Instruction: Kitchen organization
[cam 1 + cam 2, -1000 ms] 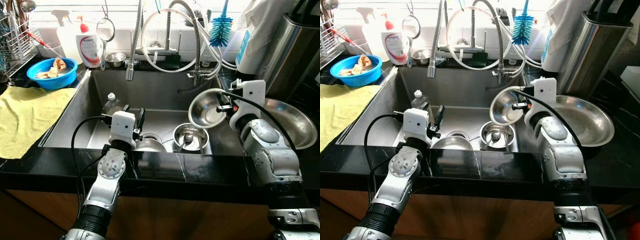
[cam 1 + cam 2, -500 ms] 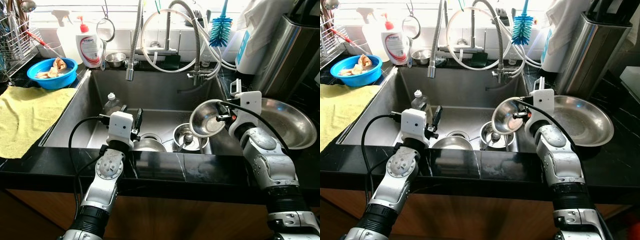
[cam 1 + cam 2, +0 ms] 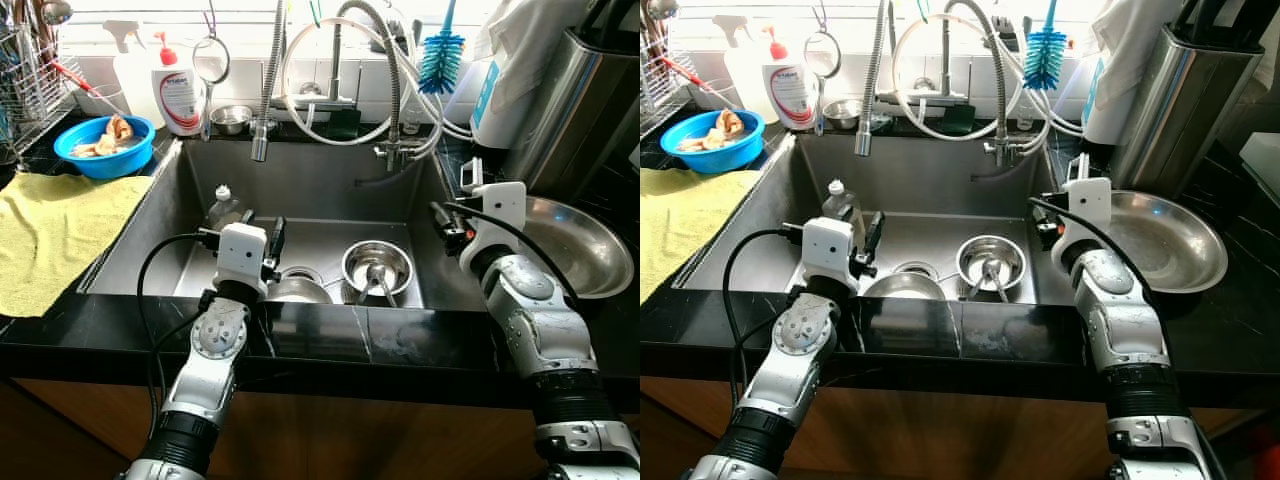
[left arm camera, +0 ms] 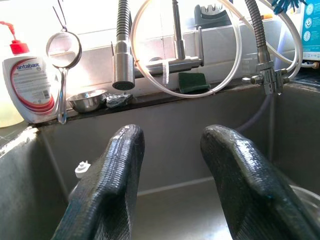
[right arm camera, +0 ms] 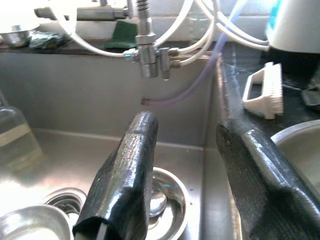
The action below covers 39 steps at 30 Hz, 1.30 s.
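A steel bowl (image 3: 377, 268) with a spoon in it sits on the sink floor, seen also in the right wrist view as the bowl (image 5: 162, 200). A second steel bowl (image 3: 298, 291) lies beside it near the drain, partly hidden behind my left wrist. My right gripper (image 3: 443, 224) hangs open above the sink's right side, over the bowl with the spoon and apart from it, holding nothing. My left gripper (image 3: 266, 230) is open and empty above the second bowl, its fingers (image 4: 115, 175) pointing at the sink's back wall.
A wide steel basin (image 3: 580, 245) rests on the right counter and a white brush (image 5: 265, 90) lies by the sink edge. A clear bottle (image 3: 222, 205) stands in the sink's left corner. Faucet hoses (image 3: 340, 90) hang over the back. A yellow cloth (image 3: 50, 235) and a blue bowl (image 3: 104, 145) are on the left.
My right gripper has let go of the small steel bowl it held tilted above the sink; a bowl now lies on the sink floor below it. The left arm barely moved.
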Tool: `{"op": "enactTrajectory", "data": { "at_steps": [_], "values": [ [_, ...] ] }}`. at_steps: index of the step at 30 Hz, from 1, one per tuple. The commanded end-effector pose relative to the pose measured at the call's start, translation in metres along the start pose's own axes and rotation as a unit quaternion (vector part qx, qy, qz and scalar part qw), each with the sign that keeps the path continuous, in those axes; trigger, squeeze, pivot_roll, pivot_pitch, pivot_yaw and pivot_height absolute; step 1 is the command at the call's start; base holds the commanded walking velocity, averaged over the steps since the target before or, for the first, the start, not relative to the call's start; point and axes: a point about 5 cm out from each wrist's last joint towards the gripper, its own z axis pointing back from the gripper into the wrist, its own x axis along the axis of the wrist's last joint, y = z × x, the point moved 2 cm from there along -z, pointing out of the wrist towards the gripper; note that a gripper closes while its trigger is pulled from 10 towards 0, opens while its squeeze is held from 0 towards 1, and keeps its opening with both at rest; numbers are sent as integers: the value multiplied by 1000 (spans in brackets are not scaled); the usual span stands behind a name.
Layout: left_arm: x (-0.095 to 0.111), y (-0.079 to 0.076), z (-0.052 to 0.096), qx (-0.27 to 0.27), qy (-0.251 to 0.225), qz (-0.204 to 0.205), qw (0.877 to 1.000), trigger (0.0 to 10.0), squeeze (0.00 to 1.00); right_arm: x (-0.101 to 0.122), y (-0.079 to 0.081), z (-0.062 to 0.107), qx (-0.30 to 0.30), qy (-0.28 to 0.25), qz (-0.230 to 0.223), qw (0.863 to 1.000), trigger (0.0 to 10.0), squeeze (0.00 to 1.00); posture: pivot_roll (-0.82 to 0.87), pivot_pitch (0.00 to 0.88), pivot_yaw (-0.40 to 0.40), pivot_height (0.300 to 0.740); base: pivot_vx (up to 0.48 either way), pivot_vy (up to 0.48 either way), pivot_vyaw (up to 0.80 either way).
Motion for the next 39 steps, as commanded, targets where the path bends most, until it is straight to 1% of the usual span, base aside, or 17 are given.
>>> {"op": "enactTrajectory", "data": {
  "at_steps": [1,3,13,14,15,16,18,20,23,27,30,34,35,36,37,38,39],
  "values": [
    [-1,-2,1,-7,6,-8,1000,10000,0,19,-5,4,-18,-32,0,999,10000,0,-137,0,-22,740,0,0,0],
    [-1,-2,0,-8,6,-9,1000,10000,0,24,-10,7,-38,-41,-5,998,10000,0,-141,0,-20,740,0,0,0],
    [-1,-2,0,-8,6,-9,1000,10000,0,24,-9,8,-41,-40,-6,998,10000,0,-141,0,-20,740,0,0,0],
    [-2,-2,-1,-10,7,-9,1000,10000,0,34,-48,34,-176,-75,-42,981,10000,0,-155,0,-11,740,0,0,0],
    [-2,-2,-1,-11,7,-9,1000,10000,0,35,-60,44,-218,-83,-52,971,10000,0,-157,0,-10,740,0,0,0],
    [-2,-2,-1,-11,7,-9,1000,10000,0,33,-66,50,-239,-80,-59,966,10000,0,-157,0,-10,740,0,0,0],
    [-2,-3,-2,-13,7,-9,1000,10000,0,23,-73,56,-259,-65,-73,961,10000,0,-156,0,-7,740,0,0,0],
    [-2,-4,-2,-14,6,-9,1000,10000,0,17,-77,60,-270,-60,-83,958,10000,0,-155,0,-7,740,0,0,0],
    [-2,-4,-2,-14,6,-9,1000,10000,0,17,-77,61,-270,-60,-84,957,10000,0,-155,0,-7,740,0,0,0],
    [-1,-3,-2,-17,5,-10,1000,10000,0,13,-80,76,-298,-61,-97,948,10000,0,-150,0,-1,740,0,0,0],
    [-1,-2,-1,-17,5,-11,1000,10000,0,11,-82,83,-312,-59,-106,942,10000,0,-151,0,0,740,0,0,0],
    [-1,-2,-1,-17,5,-11,1000,10000,0,11,-83,84,-314,-58,-108,941,10000,0,-151,0,0,740,0,0,0],
    [-2,-3,-1,-19,5,-10,1000,10000,0,8,-87,88,-325,-58,-126,935,10000,1000,-159,0,1,740,0,0,0],
    [-2,-3,-1,-19,5,-10,1000,10000,0,8,-87,88,-325,-58,-126,935,10000,1000,-159,0,1,740,0,0,0],
    [-2,-5,0,-21,5,-9,1000,10000,0,3,-93,94,-342,-59,-156,925,10000,1000,-156,0,0,740,0,0,0],
    [-2,-5,0,-21,5,-9,1000,10000,0,3,-93,94,-342,-59,-156,925,10000,1000,-156,0,0,740,0,0,0],
    [-2,-6,0,-22,5,-9,1000,10000,0,1,-95,96,-347,-58,-166,921,10000,1000,-156,0,0,740,0,0,0]
  ]
}}
